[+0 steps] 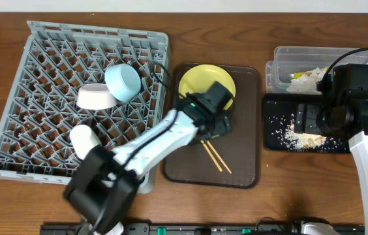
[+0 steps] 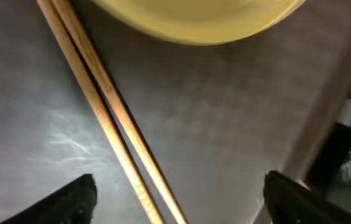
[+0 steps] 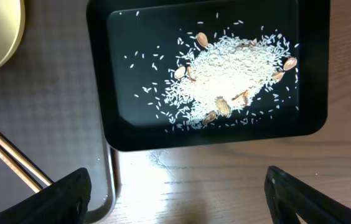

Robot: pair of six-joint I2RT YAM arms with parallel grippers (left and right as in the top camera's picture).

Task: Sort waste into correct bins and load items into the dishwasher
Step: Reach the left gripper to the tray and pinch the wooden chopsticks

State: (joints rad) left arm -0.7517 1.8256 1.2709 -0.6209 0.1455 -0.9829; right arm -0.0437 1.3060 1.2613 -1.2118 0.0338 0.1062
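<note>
L gripper (image 2: 178,186) low over the brown serving tray (image 2: 238,124), fingers well apart, nothing between them yet. Chopsticks (image 2: 104,118) lie side by side, slightly apart, on the tray floor just below the yellow plate (image 2: 194,18). They run diagonally, nearer the L finger than the R one. Step in hand, prob.: pick up the chopsticks for the dish rack (image 1: 53,59), which already holds the lt blue bowl (image 1: 122,81), pink bowl (image 1: 96,98) and white cup (image 1: 83,138). To do it well: shift so both sticks sit centred in the gap, turn the wrist so the fingers close across them and not along, go right down to the tray, and take them as a pair near mid-length so neither tips or slips out; stay off the plate rim. R gripper (image 3: 175,190) hovers over the black tray (image 3: 132,37), also spread, empty; rice (image 3: 231,68) heaped in the tray w/ a few brown bits, can't tell what. Hidden: from overhead the L wrist covers its own fingers, the sticks' upper ends and part of the plate. R arm blocks part of the clear tub (image 1: 282,55); white paper (image 1: 308,77) in it, wrapper not made out.
</note>
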